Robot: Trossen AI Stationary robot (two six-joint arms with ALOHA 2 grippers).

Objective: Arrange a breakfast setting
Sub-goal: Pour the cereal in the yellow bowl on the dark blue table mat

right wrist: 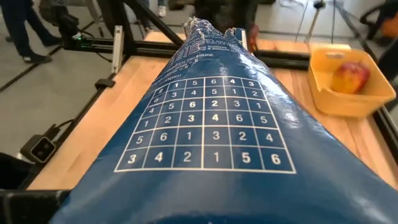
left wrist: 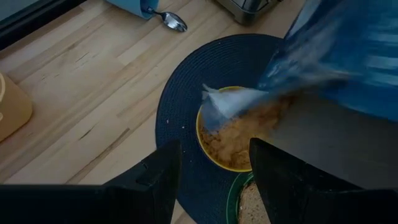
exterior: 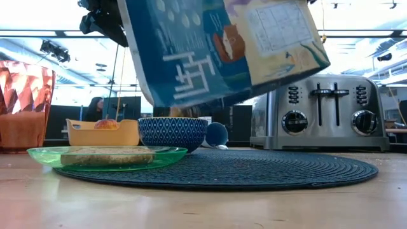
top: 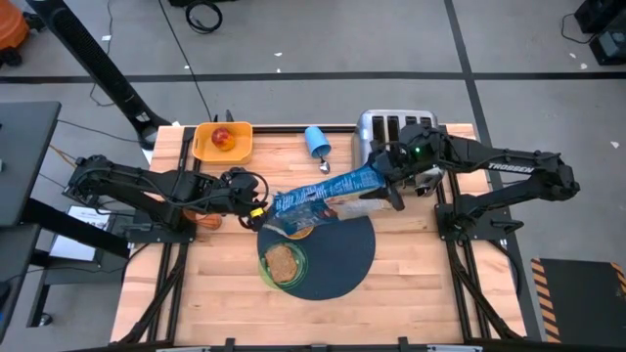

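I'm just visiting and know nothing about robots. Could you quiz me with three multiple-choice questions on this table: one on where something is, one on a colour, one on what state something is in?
1. Where is the red apple?
A. in the orange-yellow tray
B. on the green plate
C. in the toaster

2. What colour is the cereal box held over the table?
A. red
B. mostly blue
C. white

3. What is in the yellow cereal bowl?
A. nothing
B. milk only
C. brown cereal

Answers: 1 A, the high view shows it sitting in the tray at the back. 2 B, every view shows blue printed sides. 3 C, the left wrist view shows cereal heaped inside.
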